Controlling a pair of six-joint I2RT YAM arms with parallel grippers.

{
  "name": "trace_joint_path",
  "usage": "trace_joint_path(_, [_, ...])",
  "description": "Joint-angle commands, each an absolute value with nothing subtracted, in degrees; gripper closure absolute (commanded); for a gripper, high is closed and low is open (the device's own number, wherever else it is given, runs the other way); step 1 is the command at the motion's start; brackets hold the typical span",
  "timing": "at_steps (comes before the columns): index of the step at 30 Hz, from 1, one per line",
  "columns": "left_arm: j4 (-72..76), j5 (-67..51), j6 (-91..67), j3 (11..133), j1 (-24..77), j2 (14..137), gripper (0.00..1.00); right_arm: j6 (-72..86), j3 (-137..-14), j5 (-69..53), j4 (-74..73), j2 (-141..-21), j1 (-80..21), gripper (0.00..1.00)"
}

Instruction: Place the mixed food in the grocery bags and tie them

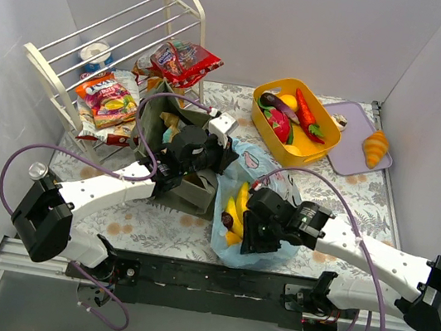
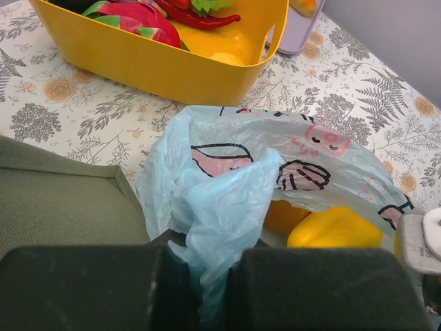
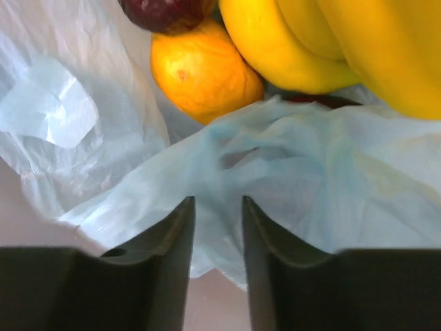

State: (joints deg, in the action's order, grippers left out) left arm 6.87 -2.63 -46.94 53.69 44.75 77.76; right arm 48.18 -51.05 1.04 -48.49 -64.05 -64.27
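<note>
The light-blue bag (image 1: 261,252) lies open in the middle of the table, with yellow bananas (image 1: 239,206) inside. My left gripper (image 1: 230,160) is at its upper-left edge, beside the olive-green tote (image 1: 153,125). In the left wrist view it (image 2: 213,289) is shut on a bunched strip of the bag (image 2: 234,179). My right gripper (image 1: 250,221) is at the bag's near side. In the right wrist view it (image 3: 217,201) stands almost closed with bag film (image 3: 289,172) between the tips. Bananas (image 3: 331,48), an orange (image 3: 203,69) and a dark purple fruit (image 3: 165,10) lie just beyond.
The yellow tub (image 1: 270,127) of toy vegetables stands behind the bag and also shows in the left wrist view (image 2: 158,62). A white wire rack (image 1: 98,37) with snack packets (image 1: 114,98) stands at the back left. A purple tray (image 1: 348,156) with a croissant (image 1: 376,148) is at the back right.
</note>
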Motion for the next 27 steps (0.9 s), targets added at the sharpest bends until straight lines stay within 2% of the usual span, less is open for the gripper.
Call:
trace_joint_path(1, [7.0,-2.9,-46.9,53.3,45.0,74.9,1.00,46.1,-56.1,4.7,-46.8,-64.5,-64.5,0.77])
trace_joint_path(3, [7.1,-2.9,-46.9,53.3,45.0,74.6,1.00,43.9,-60.6,9.4,-48.9,-64.7,-64.3,0.87])
trace_joint_path(4, [7.0,-3.4,-46.9,53.6,45.0,74.6,1.00,42.7,-62.6,11.5,-53.2,-64.9,-63.1,0.97])
trace_joint_path(5, [6.9,-4.0,-47.2,53.9,45.0,74.5,1.00,40.0,-65.1,13.4,-54.8,-65.0,-61.9,0.99])
trace_joint_path(9, [7.2,-4.5,-47.6,54.5,45.0,72.9,1.00,28.6,-73.5,15.0,-52.8,-63.9,-48.1,0.99])
trace_joint_path(12, [6.7,-4.3,-47.8,55.9,45.0,72.1,1.00,22.2,-79.4,15.2,-50.2,-64.9,-42.5,0.99])
trace_joint_path(22, [4.0,-8.1,-50.2,64.0,46.0,69.1,1.00,12.8,-96.3,29.3,-52.7,-64.4,-41.5,0.99])
trace_joint_path(27, [2.3,-7.1,-52.3,66.7,50.6,68.8,1.00,8.3,-96.9,38.2,-49.7,-61.3,-41.3,0.99])
